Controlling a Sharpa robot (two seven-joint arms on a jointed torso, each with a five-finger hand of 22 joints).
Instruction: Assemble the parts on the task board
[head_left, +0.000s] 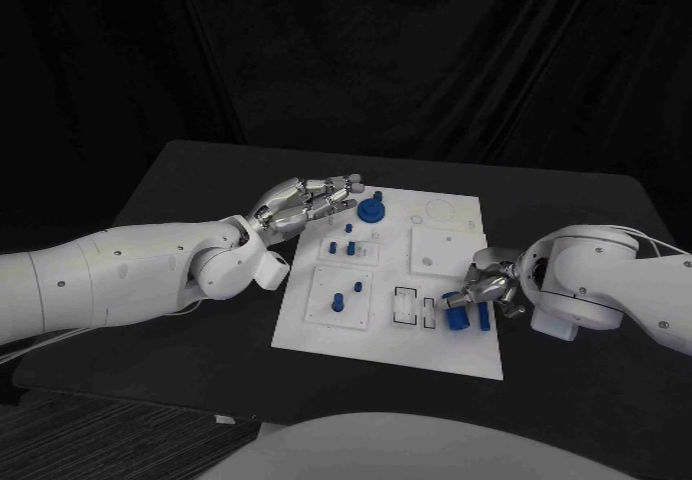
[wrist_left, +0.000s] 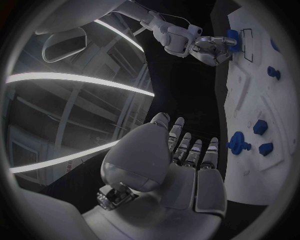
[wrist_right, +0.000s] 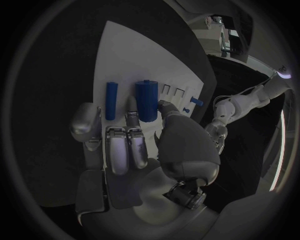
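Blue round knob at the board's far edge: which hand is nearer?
Left. The left hand hovers right beside the blue round knob, fingers apart. The right hand is at the task board's near right corner, touching a blue cylinder.

white task board (head_left: 433, 345), blue parts (head_left: 371, 209) on it

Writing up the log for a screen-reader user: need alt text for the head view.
A white task board lies on a black table, with small blue parts on it. The right hand rests its fingers at a blue cylinder near the board's near right corner. The left hand hovers with fingers spread by the far left edge, beside a round blue knob.
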